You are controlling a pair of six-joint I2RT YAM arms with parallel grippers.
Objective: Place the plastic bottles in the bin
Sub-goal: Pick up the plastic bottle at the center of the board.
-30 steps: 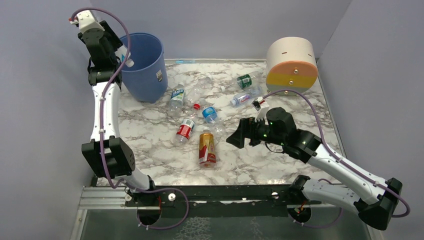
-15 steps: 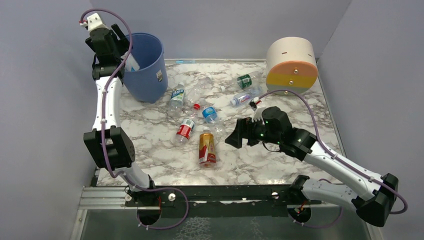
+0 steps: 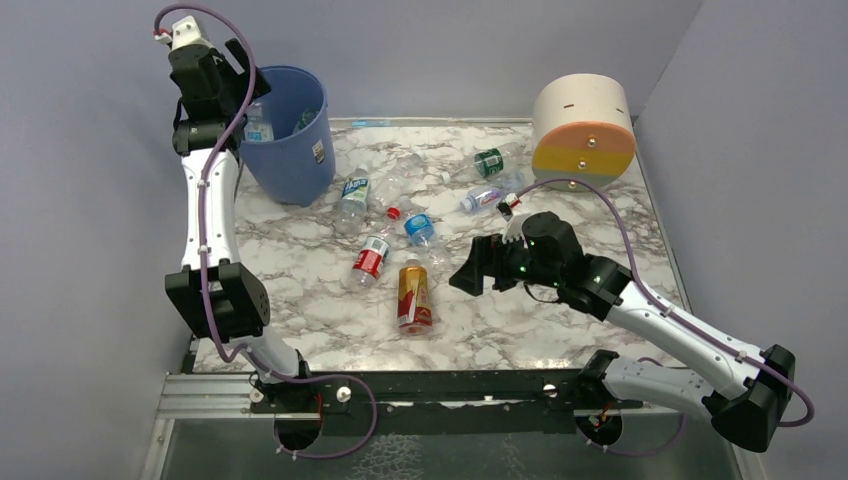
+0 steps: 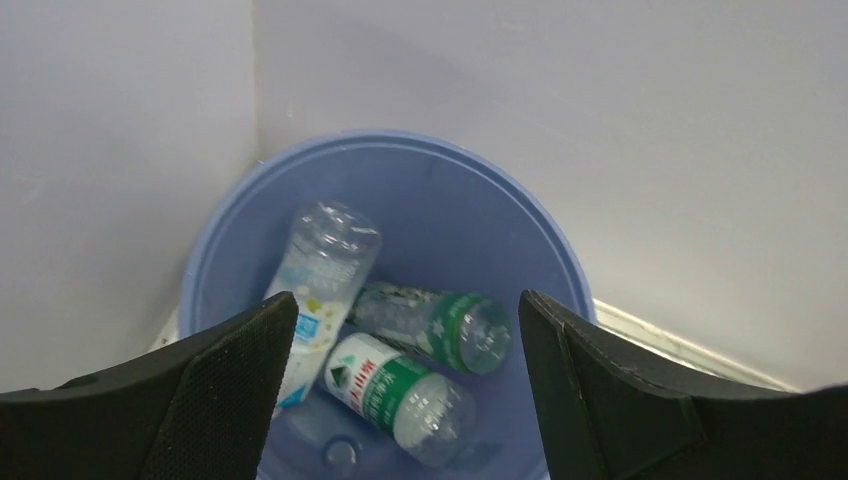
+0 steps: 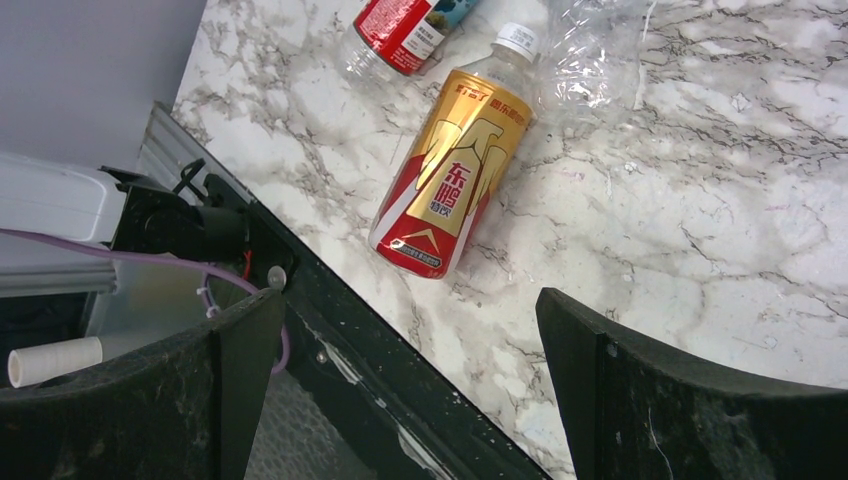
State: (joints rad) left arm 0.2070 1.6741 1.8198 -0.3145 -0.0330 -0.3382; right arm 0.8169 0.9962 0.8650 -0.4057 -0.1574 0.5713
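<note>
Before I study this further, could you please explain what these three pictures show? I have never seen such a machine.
These are two robot arms bolted at the near edge of a table, each ending in a two-finger gripper. The top picture looks down from above and behind them; the other two come from cameras on the wrists. The left gripper hangs open over the blue bin, where three bottles lie. The right gripper is open too, facing an amber bottle. Several more bottles lie on the table. Neither gripper holds anything.
</note>
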